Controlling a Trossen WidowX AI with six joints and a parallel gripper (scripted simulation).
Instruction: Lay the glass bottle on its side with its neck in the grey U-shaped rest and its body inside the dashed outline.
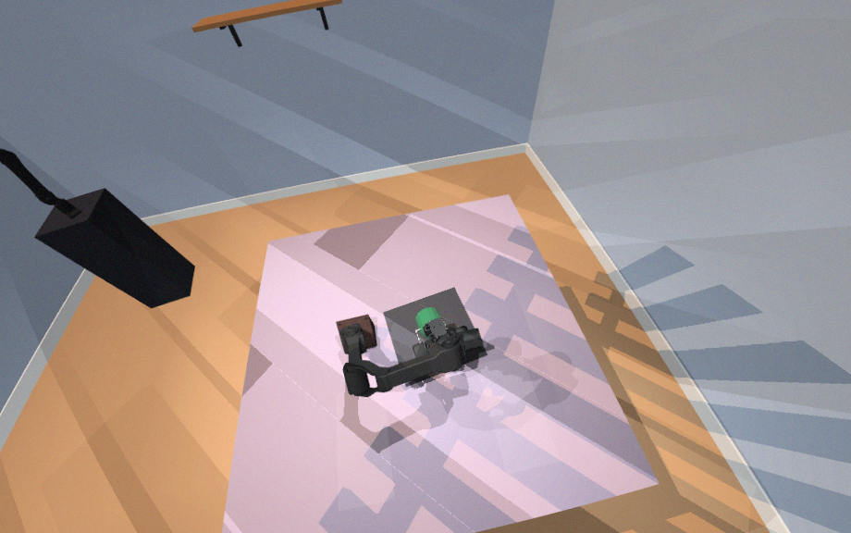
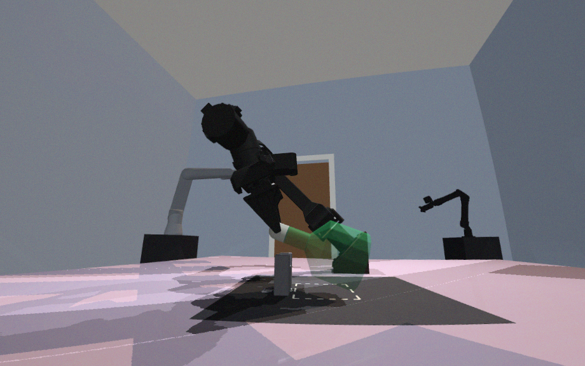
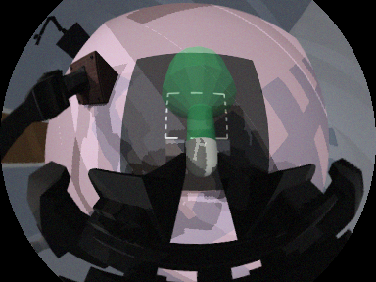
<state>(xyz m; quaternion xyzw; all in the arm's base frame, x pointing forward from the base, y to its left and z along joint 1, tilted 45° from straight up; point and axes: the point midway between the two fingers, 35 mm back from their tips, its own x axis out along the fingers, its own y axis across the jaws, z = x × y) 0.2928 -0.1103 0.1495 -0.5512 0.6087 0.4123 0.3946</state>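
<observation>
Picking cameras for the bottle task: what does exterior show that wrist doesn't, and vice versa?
Exterior only: the grey U-shaped rest, with the bottle's neck above it, and the door behind.

Wrist only: both fingers of the pincer, one on each side of the white bottle top.

Both: the green bottle, the dark mat and the dashed outline.
</observation>
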